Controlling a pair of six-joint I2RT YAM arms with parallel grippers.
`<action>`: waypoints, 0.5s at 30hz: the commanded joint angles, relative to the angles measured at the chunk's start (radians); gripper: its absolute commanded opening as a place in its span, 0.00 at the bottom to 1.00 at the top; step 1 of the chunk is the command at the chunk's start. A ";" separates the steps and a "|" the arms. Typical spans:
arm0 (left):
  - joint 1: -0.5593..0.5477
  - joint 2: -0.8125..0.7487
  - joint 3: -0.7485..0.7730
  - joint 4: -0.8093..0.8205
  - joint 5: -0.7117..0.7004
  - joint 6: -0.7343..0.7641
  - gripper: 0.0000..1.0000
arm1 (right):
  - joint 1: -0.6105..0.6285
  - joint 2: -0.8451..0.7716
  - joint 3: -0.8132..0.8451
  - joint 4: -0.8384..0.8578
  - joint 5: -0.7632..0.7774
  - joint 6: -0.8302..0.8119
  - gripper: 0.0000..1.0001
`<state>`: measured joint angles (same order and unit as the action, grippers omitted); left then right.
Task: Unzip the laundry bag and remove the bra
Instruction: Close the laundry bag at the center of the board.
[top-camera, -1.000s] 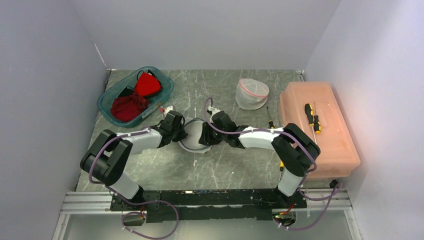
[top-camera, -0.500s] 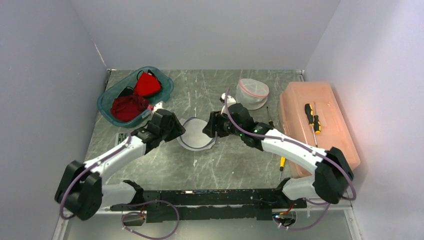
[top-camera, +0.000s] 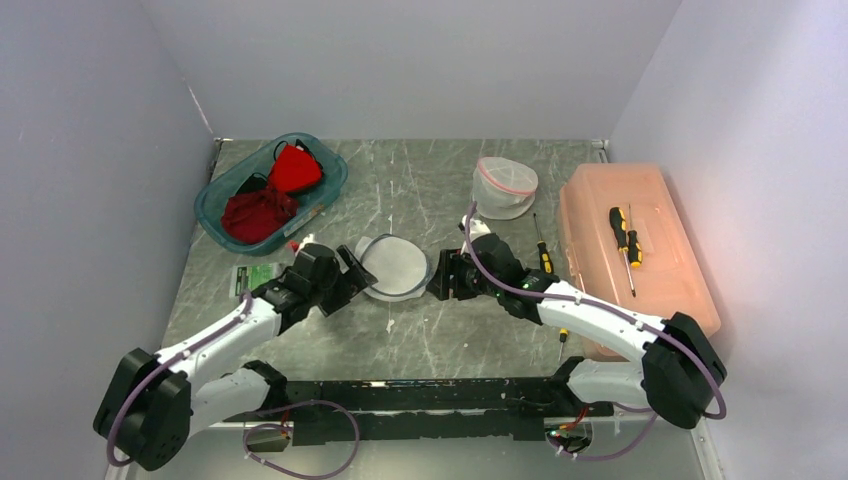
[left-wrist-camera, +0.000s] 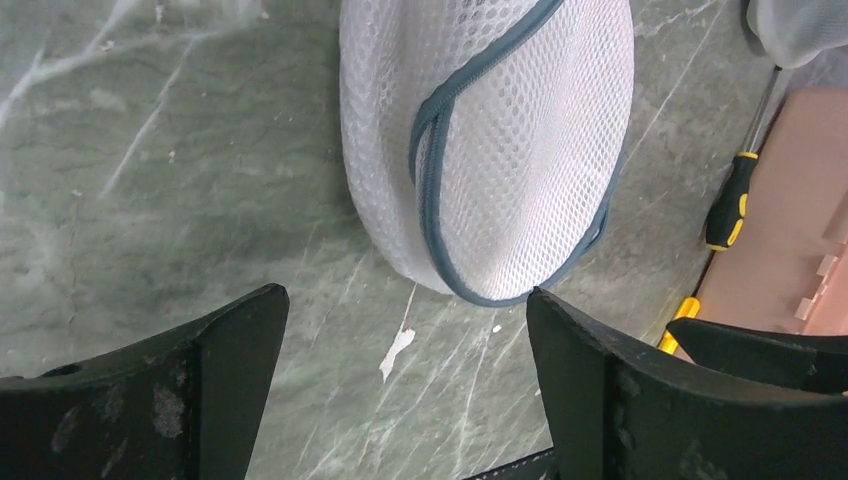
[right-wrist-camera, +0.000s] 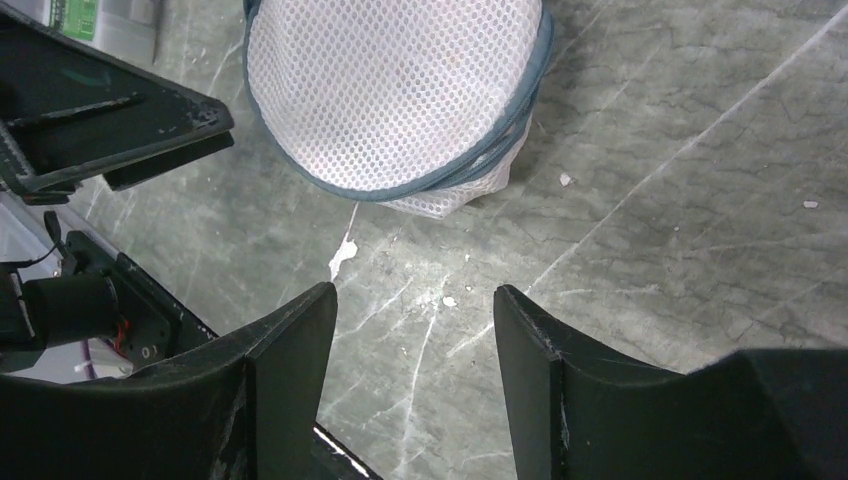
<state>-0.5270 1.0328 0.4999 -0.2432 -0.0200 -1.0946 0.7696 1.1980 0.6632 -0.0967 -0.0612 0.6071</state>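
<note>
The laundry bag (top-camera: 393, 266) is a round white mesh pouch with a grey-blue zipper band, lying in the middle of the table. In the left wrist view the laundry bag (left-wrist-camera: 500, 140) lies just ahead of my left gripper (left-wrist-camera: 403, 300), whose jaws stand wide open and empty. From the other side the laundry bag (right-wrist-camera: 400, 90) lies beyond my right gripper (right-wrist-camera: 412, 292), also open and empty. Overhead, the left gripper (top-camera: 356, 270) and right gripper (top-camera: 436, 280) flank the bag without touching it. The bra is hidden; I cannot tell what the mesh holds.
A teal basket (top-camera: 215, 205) with red garments (top-camera: 262, 205) sits back left. A second mesh bag with pink trim (top-camera: 504, 186) stands at the back. An orange plastic box (top-camera: 660, 280) carrying a screwdriver (top-camera: 625, 235) is on the right. Another screwdriver (top-camera: 541, 250) and a green packet (top-camera: 258, 275) lie on the table.
Both grippers were at the bag; the left one has opened and let go, the right has opened wider. Both arms have lifted a little, leaving the bag on the table.
</note>
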 joint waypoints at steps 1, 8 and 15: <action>-0.001 0.070 0.052 0.091 0.022 0.029 0.94 | -0.002 -0.031 -0.003 0.058 0.002 0.015 0.63; 0.000 0.227 0.053 0.172 -0.006 0.038 0.87 | -0.002 -0.063 -0.020 0.048 0.015 0.017 0.63; 0.015 0.287 0.028 0.232 -0.063 0.036 0.68 | -0.002 -0.090 -0.034 0.039 0.035 0.012 0.63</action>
<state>-0.5247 1.3022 0.5266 -0.0696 -0.0341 -1.0702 0.7692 1.1427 0.6384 -0.0963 -0.0566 0.6140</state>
